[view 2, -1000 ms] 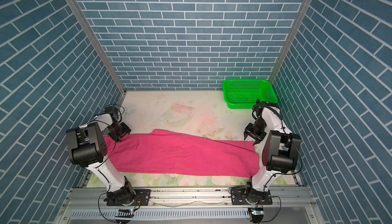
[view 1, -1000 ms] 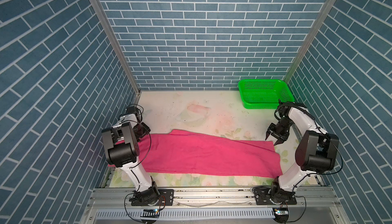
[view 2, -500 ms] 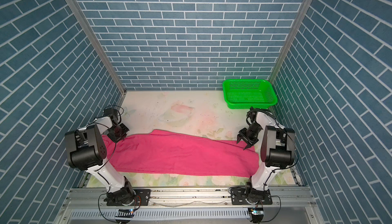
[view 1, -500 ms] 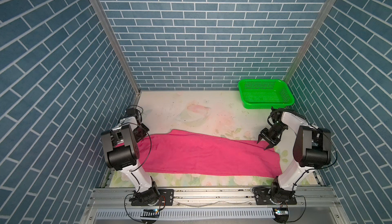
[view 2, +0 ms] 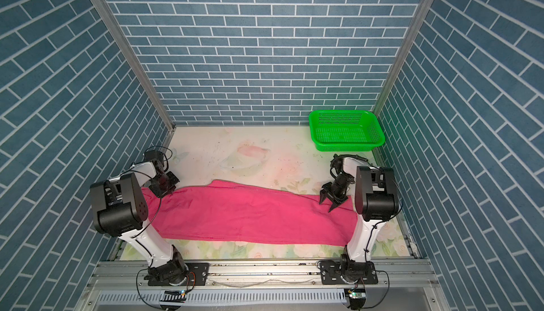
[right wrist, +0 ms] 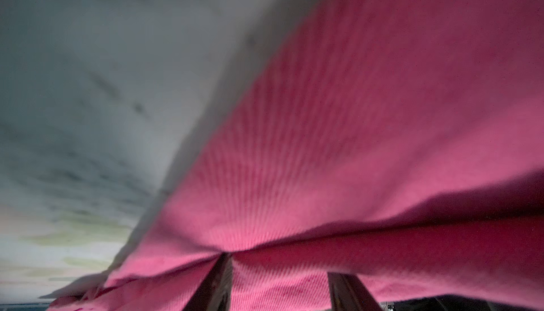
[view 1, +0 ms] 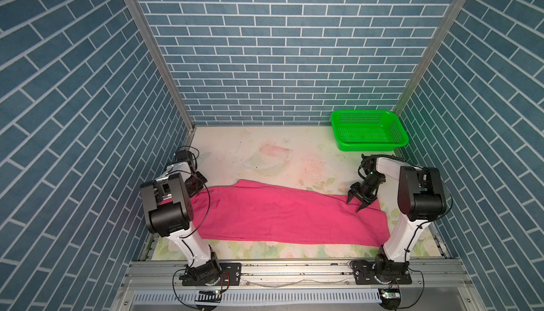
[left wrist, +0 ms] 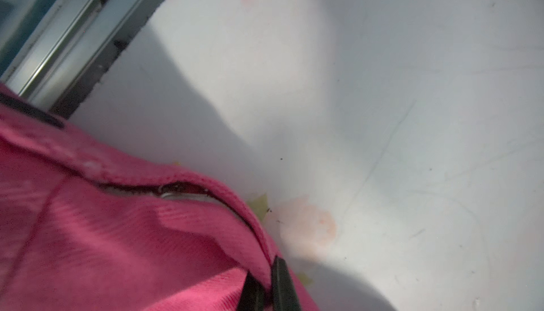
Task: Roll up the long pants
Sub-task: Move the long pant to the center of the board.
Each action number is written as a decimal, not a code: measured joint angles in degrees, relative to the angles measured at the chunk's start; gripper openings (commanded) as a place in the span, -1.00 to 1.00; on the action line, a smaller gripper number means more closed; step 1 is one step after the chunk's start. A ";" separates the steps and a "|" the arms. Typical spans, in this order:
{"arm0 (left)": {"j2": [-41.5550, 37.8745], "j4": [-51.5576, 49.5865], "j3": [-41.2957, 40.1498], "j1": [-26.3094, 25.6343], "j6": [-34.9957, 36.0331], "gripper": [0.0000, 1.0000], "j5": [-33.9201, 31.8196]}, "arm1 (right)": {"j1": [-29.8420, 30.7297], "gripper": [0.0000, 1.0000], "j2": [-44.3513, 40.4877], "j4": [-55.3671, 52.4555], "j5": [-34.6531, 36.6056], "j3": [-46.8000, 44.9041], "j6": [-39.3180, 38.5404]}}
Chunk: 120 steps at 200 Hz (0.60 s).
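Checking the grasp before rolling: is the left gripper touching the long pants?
Touching. In the left wrist view the left gripper is shut, with a fold at the edge of the long pants pinched between its dark fingers.

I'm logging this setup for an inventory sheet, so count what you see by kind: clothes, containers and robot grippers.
Pants: 1
Basket: 1
Grippers: 2, the left gripper and the right gripper
Total: 4
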 measured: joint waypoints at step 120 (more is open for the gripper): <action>6.75 3.89 8.02 -8.26 -5.05 -1.00 -0.11 | 0.13 -0.06 7.72 -7.58 2.10 10.03 -0.57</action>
